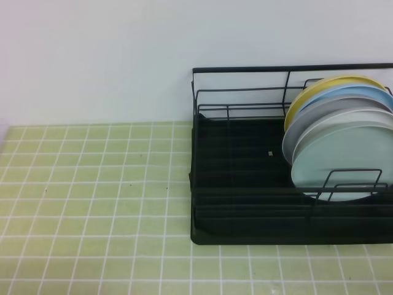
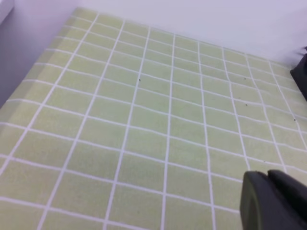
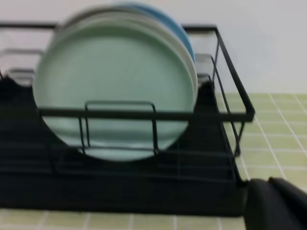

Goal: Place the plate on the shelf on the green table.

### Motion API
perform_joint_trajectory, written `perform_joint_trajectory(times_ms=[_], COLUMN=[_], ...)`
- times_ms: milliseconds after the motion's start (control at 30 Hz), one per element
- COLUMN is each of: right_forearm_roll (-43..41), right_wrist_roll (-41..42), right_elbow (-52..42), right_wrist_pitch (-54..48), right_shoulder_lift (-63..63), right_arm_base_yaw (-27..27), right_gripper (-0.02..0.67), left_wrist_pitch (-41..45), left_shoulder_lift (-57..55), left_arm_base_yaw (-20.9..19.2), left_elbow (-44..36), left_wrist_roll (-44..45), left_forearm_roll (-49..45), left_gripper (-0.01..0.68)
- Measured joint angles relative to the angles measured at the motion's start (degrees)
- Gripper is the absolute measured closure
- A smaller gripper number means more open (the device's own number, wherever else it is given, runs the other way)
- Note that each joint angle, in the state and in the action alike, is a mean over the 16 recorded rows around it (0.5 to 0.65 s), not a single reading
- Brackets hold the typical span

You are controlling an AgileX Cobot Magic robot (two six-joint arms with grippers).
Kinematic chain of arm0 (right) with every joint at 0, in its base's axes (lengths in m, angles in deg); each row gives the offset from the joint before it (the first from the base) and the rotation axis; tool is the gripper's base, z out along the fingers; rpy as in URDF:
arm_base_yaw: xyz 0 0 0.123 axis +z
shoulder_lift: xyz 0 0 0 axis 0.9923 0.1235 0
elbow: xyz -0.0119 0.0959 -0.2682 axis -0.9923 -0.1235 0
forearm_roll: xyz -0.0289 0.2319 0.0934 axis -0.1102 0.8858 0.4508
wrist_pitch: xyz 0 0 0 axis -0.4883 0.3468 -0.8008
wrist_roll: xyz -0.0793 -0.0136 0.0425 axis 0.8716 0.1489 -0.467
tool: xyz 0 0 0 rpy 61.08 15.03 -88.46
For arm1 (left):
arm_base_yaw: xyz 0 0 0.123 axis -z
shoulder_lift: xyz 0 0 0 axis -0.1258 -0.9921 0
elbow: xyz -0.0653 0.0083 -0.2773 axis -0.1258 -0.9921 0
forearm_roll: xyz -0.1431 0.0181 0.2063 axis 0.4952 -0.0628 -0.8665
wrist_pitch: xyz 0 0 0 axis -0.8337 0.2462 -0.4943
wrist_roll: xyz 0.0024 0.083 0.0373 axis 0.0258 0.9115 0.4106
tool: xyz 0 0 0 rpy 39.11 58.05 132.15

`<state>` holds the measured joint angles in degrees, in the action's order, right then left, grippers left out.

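Five plates stand on edge at the right end of the shelf [image 1: 245,178] — yellow plate [image 1: 331,83] at the back, then sky-blue plate [image 1: 362,93], grey plate [image 1: 334,114], white plate, and the plate [image 1: 344,157] in pale aqua at the front. Shelf sits on the green table [image 1: 92,196], against the white wall [image 1: 92,55]. A front wire loop [image 1: 353,184] crosses the aqua plate's lower face. The plate is upright, leaning slightly back on its neighbours, face toward the front of the rack. Left gripper [image 2: 268,199] hangs over bare tile, well clear of the rack, fingers closed on nothing. Right gripper [image 3: 276,203] sits low just in front of the rack's right corner — blurred, but it looks shut and empty too.
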<state>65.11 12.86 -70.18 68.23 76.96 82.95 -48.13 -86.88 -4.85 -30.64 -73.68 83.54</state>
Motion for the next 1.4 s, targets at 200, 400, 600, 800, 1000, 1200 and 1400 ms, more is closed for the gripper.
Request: perform_joint_trajectory(times_ms=[200, 400, 600, 800, 1000, 1200, 1400], right_forearm_roll=[-1.34, -1.86, -1.8, -1.8, -1.83, -1.83, -1.83], right_wrist_roll=[-0.92, -0.86, -0.82, -0.79, -0.78, -0.78, -0.78], right_elbow=[-1.64, -1.67, -1.48, -1.48, -1.57, -1.57, -1.57], right_wrist_pitch=[-3.53, -6.49, -6.78, -6.75, -6.71, -6.67, -6.66], right_shoulder_lift=[-0.89, -0.83, -0.74, -0.67, -0.67, -0.67, -0.67], right_arm_base_yaw=[0.0, 0.0, 0.0, 0.0, 0.0, 0.0, 0.0], right_gripper=[0.651, 0.651, 0.651, 0.651, 0.651, 0.651, 0.651], left_wrist_pitch=[0.0, 0.0, 0.0, 0.0, 0.0, 0.0, 0.0], left_shoulder_lift=[0.0, 0.0, 0.0, 0.0, 0.0, 0.0, 0.0], left_arm_base_yaw=[0.0, 0.0, 0.0, 0.0, 0.0, 0.0, 0.0], left_elbow=[0.0, 0.0, 0.0, 0.0, 0.0, 0.0, 0.0], left_wrist_roll=[0.0, 0.0, 0.0, 0.0, 0.0, 0.0, 0.0], left_forearm_roll=[-0.29, -0.53, -0.53, -0.53, -0.53, -0.53, -0.53], left_gripper=[0.675, 0.675, 0.675, 0.675, 0.675, 0.675, 0.675])
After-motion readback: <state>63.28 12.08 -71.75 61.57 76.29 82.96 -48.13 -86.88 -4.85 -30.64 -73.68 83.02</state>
